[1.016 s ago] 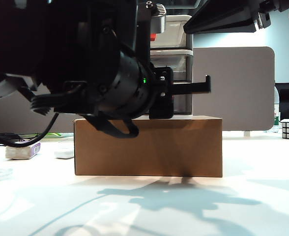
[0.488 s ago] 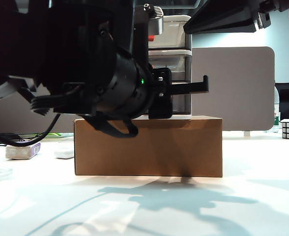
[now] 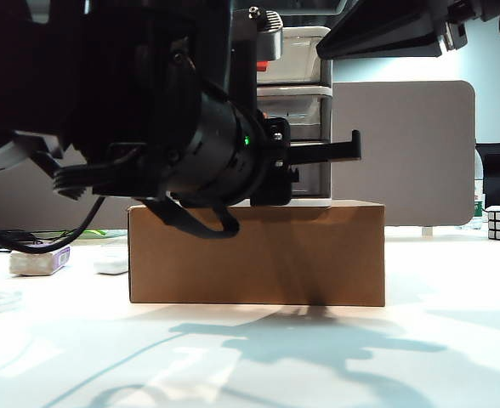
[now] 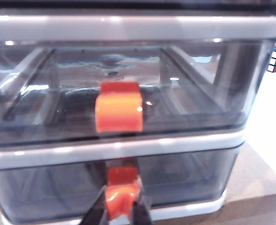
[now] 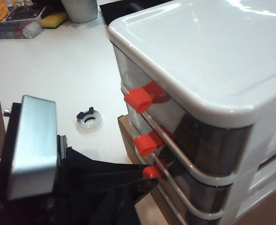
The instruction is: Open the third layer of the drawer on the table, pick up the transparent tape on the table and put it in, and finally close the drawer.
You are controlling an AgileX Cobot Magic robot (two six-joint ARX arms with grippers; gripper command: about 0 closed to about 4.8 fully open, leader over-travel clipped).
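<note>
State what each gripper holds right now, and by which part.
The left gripper pinches the third layer by its red-orange handle. The right gripper holds nothing.

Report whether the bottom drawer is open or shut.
Shut: the third layer sits flush in the frame, left gripper pinching its handle.

Drawer point(image 5: 208, 112): white frame, three smoky tiers, stood upright on cardboard box. Third layer point(image 4: 114, 187) lowest, darkest, shut; its red-orange handle point(image 4: 121, 194) sat between left gripper point(image 4: 120, 213) fingers. Transparent tape point(image 5: 89, 120) lay flat on worktop point(image 5: 58, 70) near drawer.
</note>
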